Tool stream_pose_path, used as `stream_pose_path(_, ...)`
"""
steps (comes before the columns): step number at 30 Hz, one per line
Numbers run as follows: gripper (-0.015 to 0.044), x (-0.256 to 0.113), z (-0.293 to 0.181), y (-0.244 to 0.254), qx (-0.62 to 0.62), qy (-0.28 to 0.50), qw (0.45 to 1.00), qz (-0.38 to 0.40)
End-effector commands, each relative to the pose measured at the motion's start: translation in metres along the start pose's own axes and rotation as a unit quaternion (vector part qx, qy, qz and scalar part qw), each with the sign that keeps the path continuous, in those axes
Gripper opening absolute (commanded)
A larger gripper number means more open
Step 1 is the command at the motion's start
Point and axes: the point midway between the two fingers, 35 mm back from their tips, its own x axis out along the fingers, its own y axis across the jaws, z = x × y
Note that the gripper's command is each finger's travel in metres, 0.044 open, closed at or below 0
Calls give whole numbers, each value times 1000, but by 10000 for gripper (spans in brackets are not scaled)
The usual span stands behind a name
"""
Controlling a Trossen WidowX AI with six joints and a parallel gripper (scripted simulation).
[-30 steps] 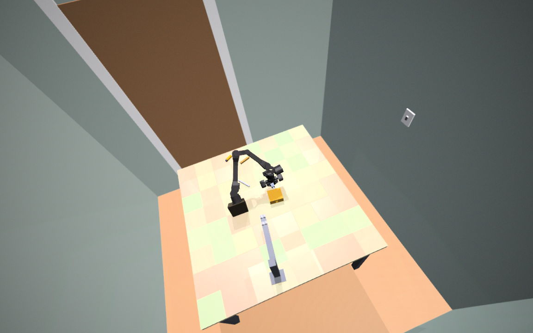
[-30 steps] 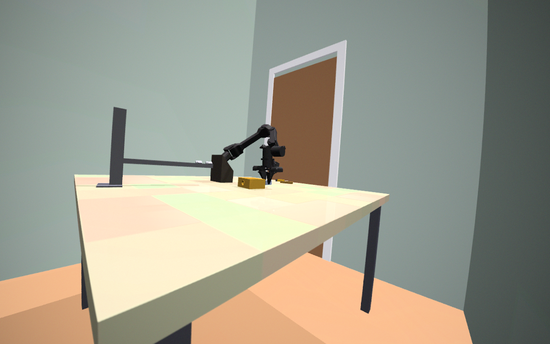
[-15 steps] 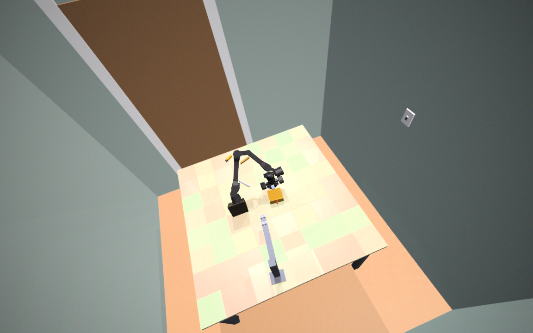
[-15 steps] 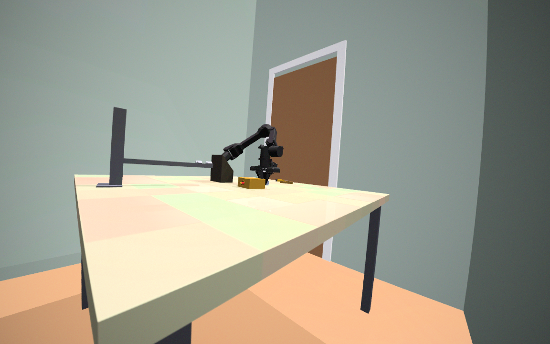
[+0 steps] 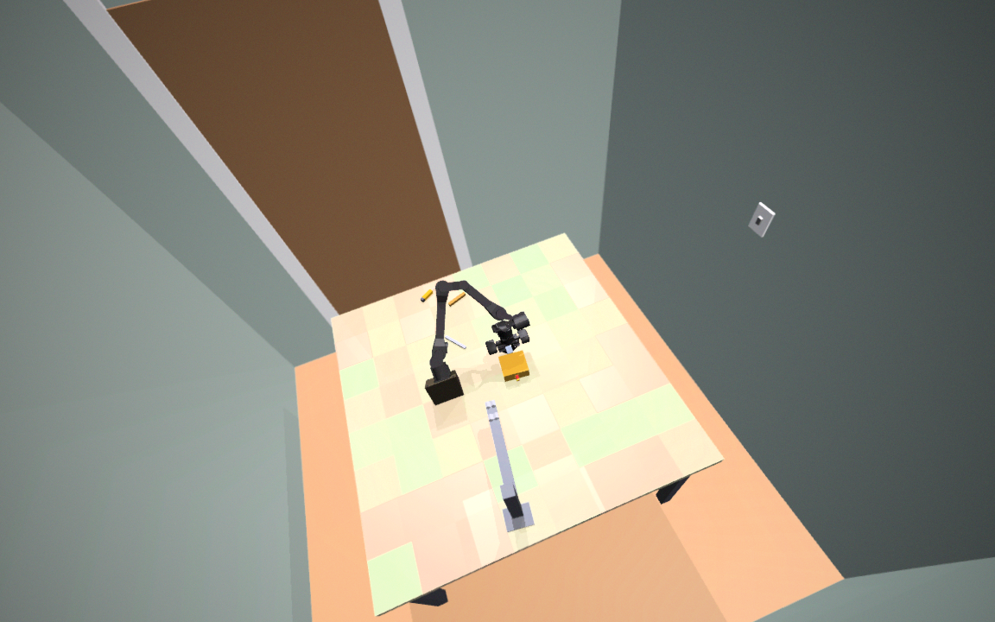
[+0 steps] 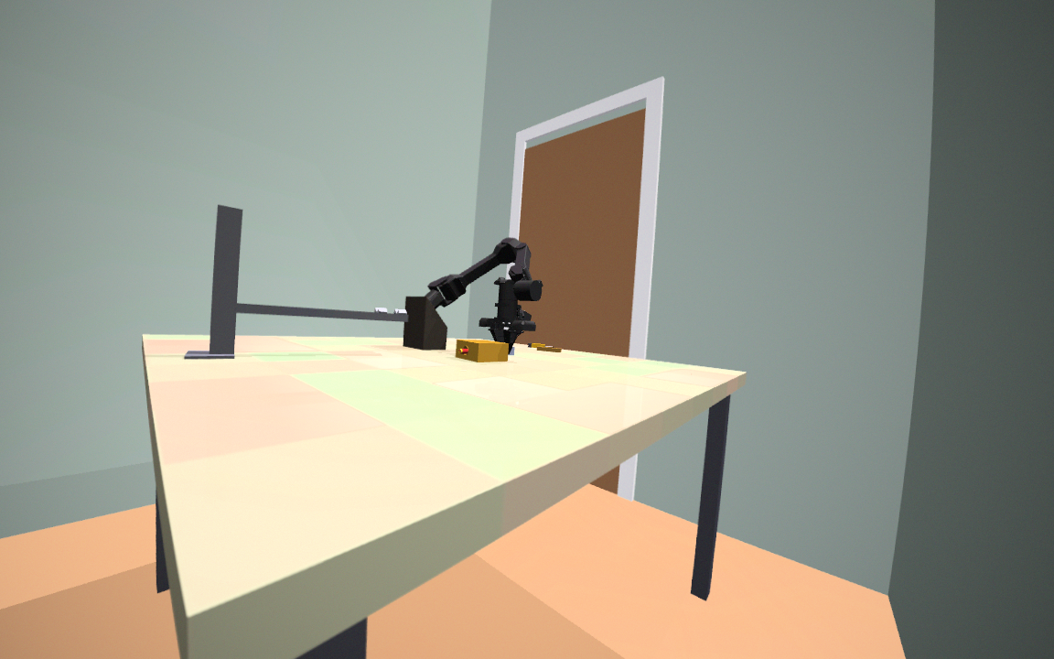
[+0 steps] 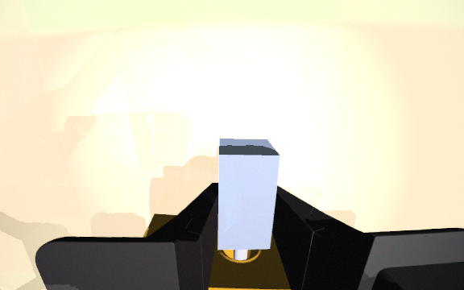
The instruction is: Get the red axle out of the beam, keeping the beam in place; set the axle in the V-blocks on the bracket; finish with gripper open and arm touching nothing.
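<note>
Catalogued from three views: one orange beam (image 5: 513, 362) (image 6: 491, 352) (image 7: 252, 275), lying on the patchwork table top (image 5: 617, 371) (image 6: 400, 434). One red axle (image 5: 517, 377) (image 6: 464, 351), in the beam, with an end showing at the face away from the gripper (image 5: 508, 347) (image 6: 509, 347) (image 7: 247, 187); visible from top and exterior, hidden from the wrist. Pincer clamped on a pale block (image 5: 510, 350) (image 6: 511, 351) (image 7: 246, 201), with a black finger at either side. Under the block, in the wrist view only, a thin pale pin (image 7: 240, 254) at the round hole in the beam's opposite face; its depth inside impossible to tell. One grey bracket (image 5: 503, 452) (image 6: 309, 312), its bar reaching out from an upright post (image 6: 225, 278); raised height plain in the exterior view, foreshortened from the top. Near the bar's free end, two small pale V-blocks (image 5: 491, 410) (image 6: 390, 311), apart from the axle. Behind the black arm (image 5: 440, 317) (image 6: 478, 268), one yellow piece with a dark end (image 5: 427, 295) and one orange piece (image 5: 456, 298), distinct from above, bunched together in the exterior view. One slender pale rod (image 5: 455, 342), beside the arm, readable from the top only. One wall switch (image 5: 762, 219), likewise top view only.
</note>
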Motion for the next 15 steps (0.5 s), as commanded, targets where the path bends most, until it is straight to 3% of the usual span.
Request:
stream_pose_path(1, 0, -1, 14, -3, -1, 2, 1000, -1)
stream_pose_path(7, 0, -1, 49, -5, -1, 0, 1000, -2)
stream_pose_path(15, 0, -6, 49, -5, -1, 1, 1000, -2)
